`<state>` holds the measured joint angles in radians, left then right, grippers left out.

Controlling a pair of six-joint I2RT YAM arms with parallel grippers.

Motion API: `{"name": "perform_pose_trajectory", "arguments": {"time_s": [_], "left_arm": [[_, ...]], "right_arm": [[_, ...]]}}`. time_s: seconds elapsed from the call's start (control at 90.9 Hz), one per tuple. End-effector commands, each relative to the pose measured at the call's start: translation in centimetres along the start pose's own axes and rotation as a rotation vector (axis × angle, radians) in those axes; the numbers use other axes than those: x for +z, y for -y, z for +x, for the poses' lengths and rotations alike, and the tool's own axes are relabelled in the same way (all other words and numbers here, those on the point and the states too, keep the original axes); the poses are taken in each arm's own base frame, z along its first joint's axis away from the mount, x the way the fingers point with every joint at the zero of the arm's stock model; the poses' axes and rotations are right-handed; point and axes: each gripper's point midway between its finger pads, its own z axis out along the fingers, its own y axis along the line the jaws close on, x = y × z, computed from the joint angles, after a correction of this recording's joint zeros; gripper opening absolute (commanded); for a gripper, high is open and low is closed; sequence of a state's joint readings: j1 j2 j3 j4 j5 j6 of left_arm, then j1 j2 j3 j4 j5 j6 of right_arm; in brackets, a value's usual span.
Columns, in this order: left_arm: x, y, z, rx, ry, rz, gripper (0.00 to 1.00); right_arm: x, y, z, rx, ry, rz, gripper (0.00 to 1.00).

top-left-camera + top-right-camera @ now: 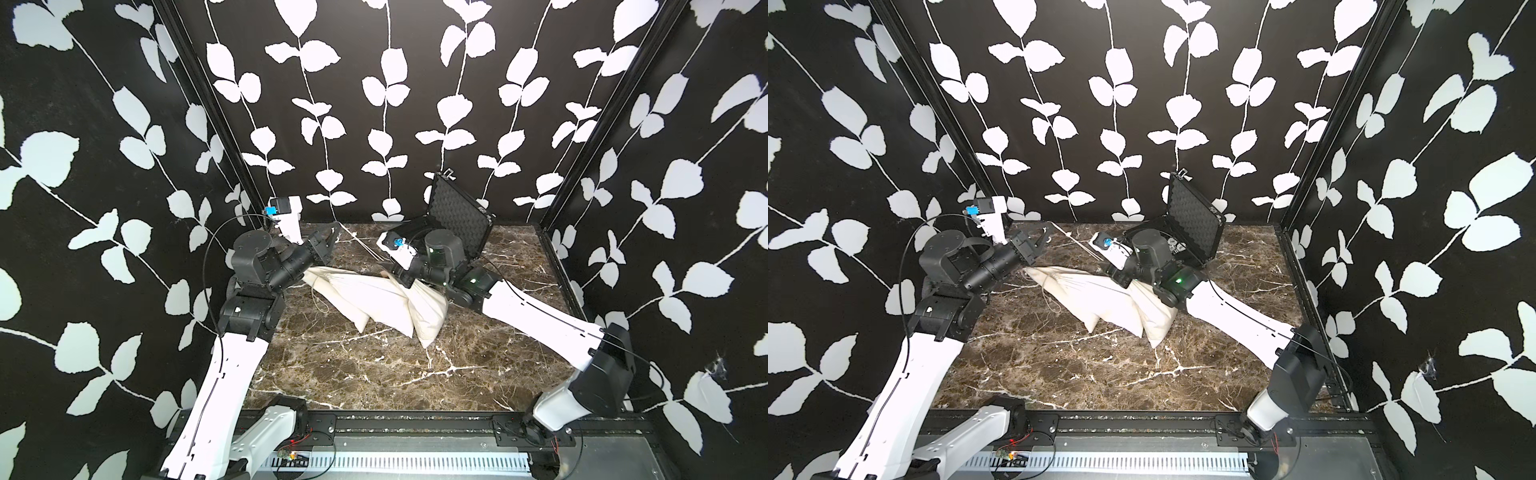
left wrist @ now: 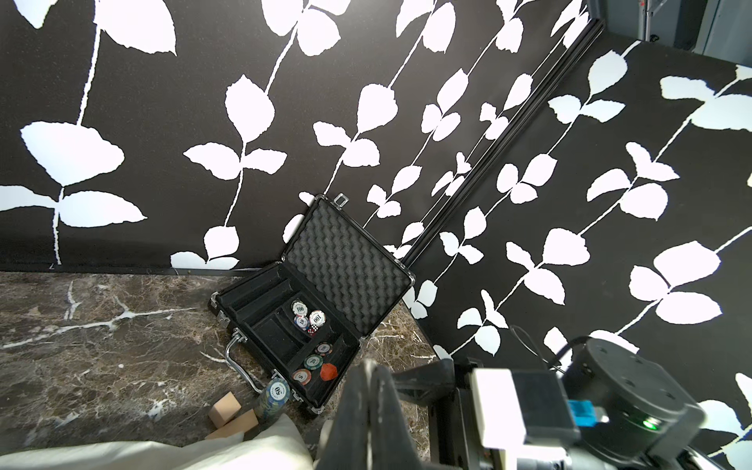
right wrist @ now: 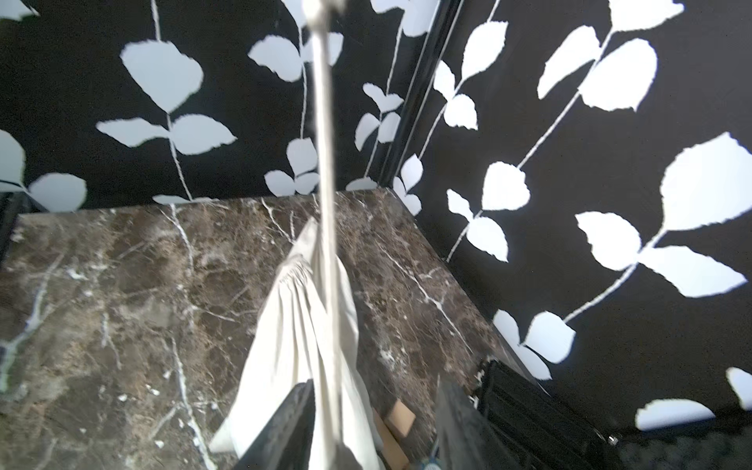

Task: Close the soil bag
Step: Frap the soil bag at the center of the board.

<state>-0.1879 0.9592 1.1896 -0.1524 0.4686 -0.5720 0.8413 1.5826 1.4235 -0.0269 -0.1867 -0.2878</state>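
The soil bag (image 1: 374,299) (image 1: 1100,301) is a cream cloth sack lying on its side in the middle of the marble table; its gathered neck (image 3: 297,268) shows in the right wrist view. A white drawstring (image 1: 361,243) (image 3: 325,122) runs taut from between my right gripper's fingers to my left gripper (image 1: 333,229) (image 1: 1043,237) (image 2: 368,366), which is shut on it above the table's back left. My right gripper (image 1: 401,278) (image 1: 1121,279) (image 3: 376,427) is partly open and closing, high above the bag, with the string between its fingers. A second, slack string (image 1: 316,300) lies by the bag.
An open black case (image 1: 457,216) (image 2: 346,260) holding poker chips stands at the back right against the wall. Two wooden blocks (image 2: 226,409) and a stack of chips (image 2: 276,396) sit between the case and the bag. Patterned walls close three sides.
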Motion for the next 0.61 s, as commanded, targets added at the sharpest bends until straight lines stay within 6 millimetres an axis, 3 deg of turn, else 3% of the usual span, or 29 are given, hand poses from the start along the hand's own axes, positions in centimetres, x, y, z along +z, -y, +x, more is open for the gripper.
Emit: {"name": "perform_pose_trajectory", "arguments": {"time_s": [0.0, 0.165, 0.286, 0.385, 0.44, 0.594], "left_arm": [[-1.4, 1.7, -2.8, 0.066, 0.105, 0.025, 0.0], [-1.4, 1.6, -2.7, 0.064, 0.105, 0.025, 0.0], [-1.5, 1.7, -2.9, 0.065, 0.112, 0.025, 0.0], [-2.0, 1.6, -3.2, 0.071, 0.129, 0.006, 0.0], [-2.5, 1.4, -3.5, 0.076, 0.148, -0.017, 0.0], [-3.8, -0.2, -4.1, 0.054, 0.191, -0.094, 0.0]], "right_arm": [[0.7, 1.5, -1.3, 0.034, 0.021, 0.049, 0.44], [1.5, 0.9, -1.8, 0.03, 0.01, 0.008, 0.37], [2.2, 1.3, -0.1, 0.025, -0.07, 0.036, 0.27], [2.1, 2.7, 3.6, -0.002, -0.22, 0.12, 0.18], [1.2, 4.1, 6.8, -0.014, -0.344, 0.194, 0.13], [-4.1, 8.3, 15.8, 0.023, -0.647, 0.373, 0.08]]}}
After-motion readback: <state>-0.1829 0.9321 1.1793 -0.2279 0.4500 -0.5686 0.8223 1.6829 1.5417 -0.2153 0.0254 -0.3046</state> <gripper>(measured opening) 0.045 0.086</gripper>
